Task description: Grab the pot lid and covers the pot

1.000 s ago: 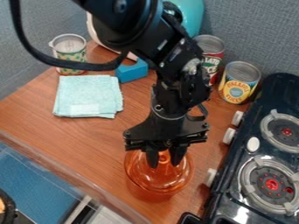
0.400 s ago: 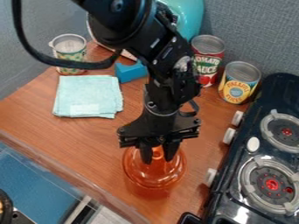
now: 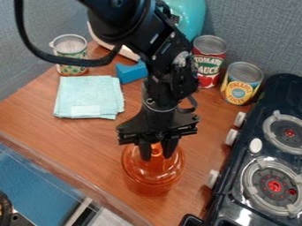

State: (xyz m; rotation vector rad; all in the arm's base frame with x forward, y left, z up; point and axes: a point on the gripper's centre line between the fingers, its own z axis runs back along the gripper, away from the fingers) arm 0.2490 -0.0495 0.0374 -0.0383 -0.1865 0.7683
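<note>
While hanging over the counter (image 3: 91, 137), looks to be pinching the small knob (image 3: 156, 151) of the orange pot lid (image 3: 160, 168) in the gripper (image 3: 157, 156), with the fingers (image 3: 145, 152) a little apart, one to either side. Directly above the orange pot (image 3: 149, 189) with that lid, left of the stove (image 3: 227, 198). Into the covering step now, by the look of things, and very near the finish! Fully seated or a shade high? Cannot tell from here. Next, check for level, ease down onto the rim if needed, then spread wide and lift straight up, without dragging at the knob. Now for the count: tally one lid, one pot, one gripper. Add one folded cloth (image 3: 88, 97), one blue block (image 3: 131, 73) and one patterned cup (image 3: 70, 55) over to the far left. Make that two food cans, counting one red-labelled (image 3: 209, 62) and one yellow-labelled (image 3: 240, 84). Finish at one stove, with two burners (image 3: 274, 185) and four white knobs (image 3: 231, 137) in sight.
</note>
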